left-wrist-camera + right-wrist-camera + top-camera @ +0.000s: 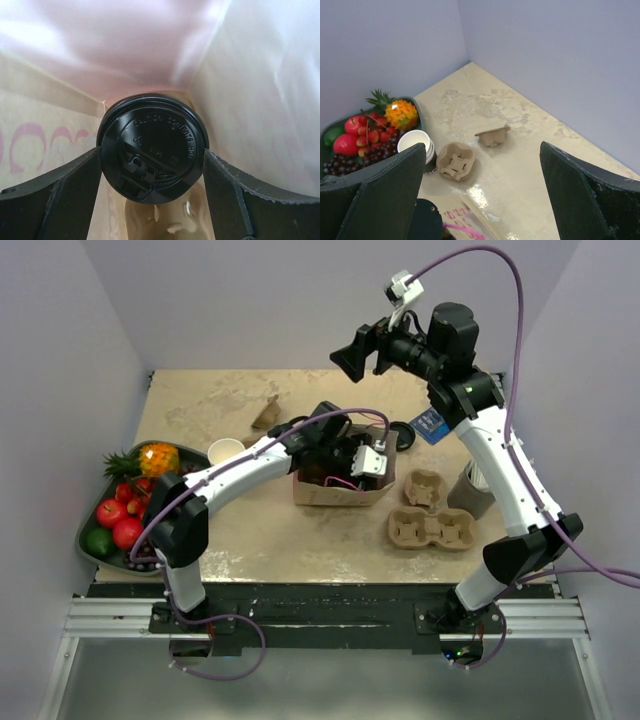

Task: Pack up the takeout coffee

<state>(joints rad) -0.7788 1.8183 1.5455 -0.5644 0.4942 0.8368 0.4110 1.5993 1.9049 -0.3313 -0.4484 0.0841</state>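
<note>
Left fingers (55, 200) clamp takeout coffee (152, 147) from its 9 and 3 o'clock sides, deep inside paper bag (260, 100) at surface (250, 540) centre. Right fingers (375, 195), we note, spread wide, empty, raised high toward 12 o'clock.

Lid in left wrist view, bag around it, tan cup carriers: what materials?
coffee lid: looks like moulded black plastic, semi-gloss, embossed lettering. bag: likely paper, matte, creased corner fold. cup carriers: probably moulded pulp, rough matte tan.
</note>
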